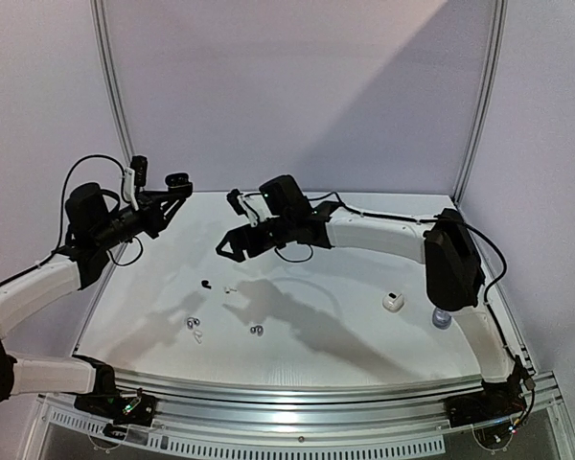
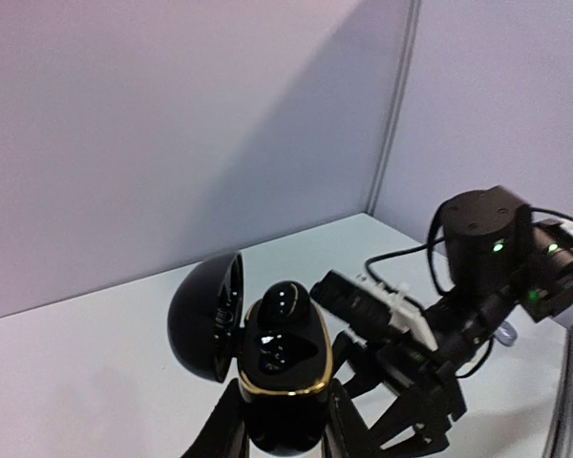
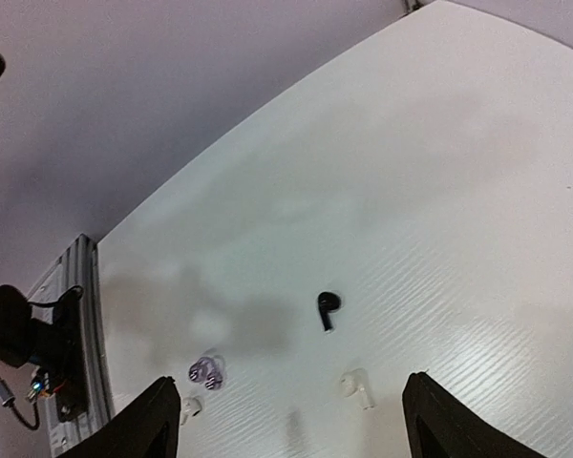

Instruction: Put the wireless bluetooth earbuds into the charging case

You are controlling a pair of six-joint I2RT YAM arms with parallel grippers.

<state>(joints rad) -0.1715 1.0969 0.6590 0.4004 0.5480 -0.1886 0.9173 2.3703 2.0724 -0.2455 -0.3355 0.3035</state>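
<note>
Top external, upper left of frame: finds the left gripper (image 1: 175,184) lifted well above the white table (image 1: 364,335), pinching a black charging case (image 1: 177,177). Left wrist, lower centre: confirms the pinch, with fingers (image 2: 220,429) clamped on both sides of the case. Shows its lid (image 2: 208,315) swung open to the left, a gold rim around the tray, and a seated black earbud (image 2: 285,303) in the upper socket.

Top external, centre: finds the right gripper (image 1: 232,247) hovering over the table, spread wide, holding nothing. Right wrist, bottom corners: shows only the table and loose earbuds between the two fingertips (image 3: 158,425).

Top external, lower centre, on the table:
- a loose black earbud (image 1: 206,284)
- a white earbud (image 1: 229,287) just right of it
- a silvery-grey pair (image 1: 191,323) lower left
- a second white earbud (image 1: 197,335) just below that pair
- a lone silvery-grey earbud (image 1: 257,331) to the right

Right of frame, well apart from these: a white charging case (image 1: 393,302).
</note>
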